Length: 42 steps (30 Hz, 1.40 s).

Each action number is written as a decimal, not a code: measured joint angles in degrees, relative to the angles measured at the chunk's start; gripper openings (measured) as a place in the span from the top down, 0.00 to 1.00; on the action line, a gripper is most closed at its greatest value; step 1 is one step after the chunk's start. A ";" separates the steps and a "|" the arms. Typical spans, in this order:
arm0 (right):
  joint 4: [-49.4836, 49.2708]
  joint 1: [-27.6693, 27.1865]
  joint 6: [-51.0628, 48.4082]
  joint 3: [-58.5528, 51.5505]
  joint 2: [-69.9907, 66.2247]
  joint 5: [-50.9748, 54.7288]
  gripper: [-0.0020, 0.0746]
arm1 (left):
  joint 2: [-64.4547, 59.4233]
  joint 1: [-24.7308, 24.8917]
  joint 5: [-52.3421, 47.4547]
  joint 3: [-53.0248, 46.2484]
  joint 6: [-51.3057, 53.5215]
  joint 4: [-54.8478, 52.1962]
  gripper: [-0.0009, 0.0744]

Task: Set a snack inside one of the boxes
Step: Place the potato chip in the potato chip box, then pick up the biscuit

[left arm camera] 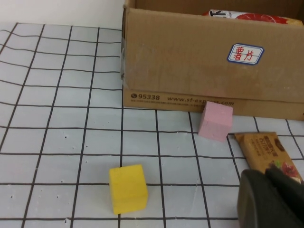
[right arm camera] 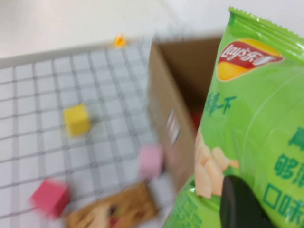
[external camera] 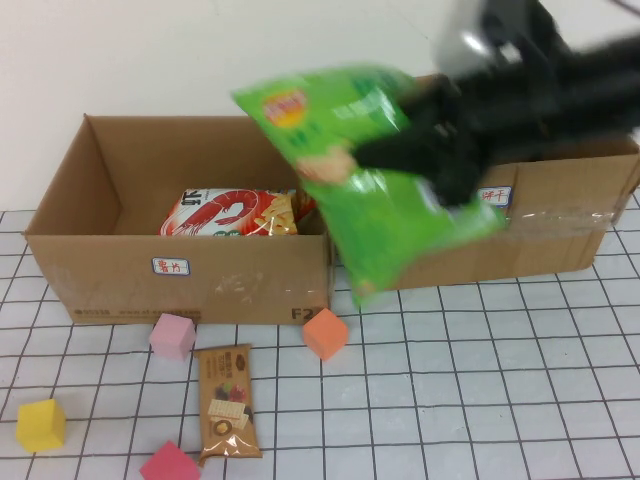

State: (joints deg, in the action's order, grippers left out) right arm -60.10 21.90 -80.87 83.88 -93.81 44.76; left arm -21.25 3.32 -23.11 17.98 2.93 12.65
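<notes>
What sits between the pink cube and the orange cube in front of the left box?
In the high view, only bare grid table lies between the pink cube and orange cube; the brown snack pack lies nearer the camera, below that line.

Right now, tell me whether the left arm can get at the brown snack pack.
Probably yes: the left gripper hangs well above the table, short of the brown pack, nothing lying between. The right gripper holds the green bag by the boxes.

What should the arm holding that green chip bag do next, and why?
Probably carry it a little further left and let go over the left box. The right gripper holds the green chip bag in the air above the gap between the two boxes, and the left box already contains a red snack bag. The left gripper hangs well above the table, short of the brown snack pack.
</notes>
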 joint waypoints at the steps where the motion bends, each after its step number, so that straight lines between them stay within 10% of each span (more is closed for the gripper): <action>1: 0.93 0.86 0.01 3.78 -1.54 -0.12 0.73 | 0.00 0.00 0.00 0.00 0.00 -0.01 0.99; 13: 7.41 7.66 -0.32 41.33 -31.11 -5.86 0.72 | 0.00 0.00 0.00 0.00 0.00 0.26 0.99; 20: 8.34 7.66 3.57 47.34 -37.75 -4.19 0.28 | 0.00 0.00 -0.10 -0.02 0.04 0.36 0.99; 26: 13.46 7.80 4.12 47.57 -35.02 0.32 0.23 | 0.00 0.00 -0.20 -0.02 0.04 1.12 0.99; 30: 21.77 7.80 9.72 47.61 -29.35 4.58 0.35 | -0.39 0.00 -0.98 -0.02 0.04 3.67 0.99; 37: 47.64 7.55 26.83 48.18 -17.15 24.32 0.88 | -12.52 0.00 -6.59 5.97 0.13 11.00 0.99; 42: 52.03 4.85 33.32 44.36 -10.45 24.84 0.96 | -27.15 0.91 -8.37 12.26 3.32 11.72 0.99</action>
State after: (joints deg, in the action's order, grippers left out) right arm -8.06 26.75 -47.55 128.23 -104.26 69.60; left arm -48.40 4.24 -31.48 30.24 6.25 24.37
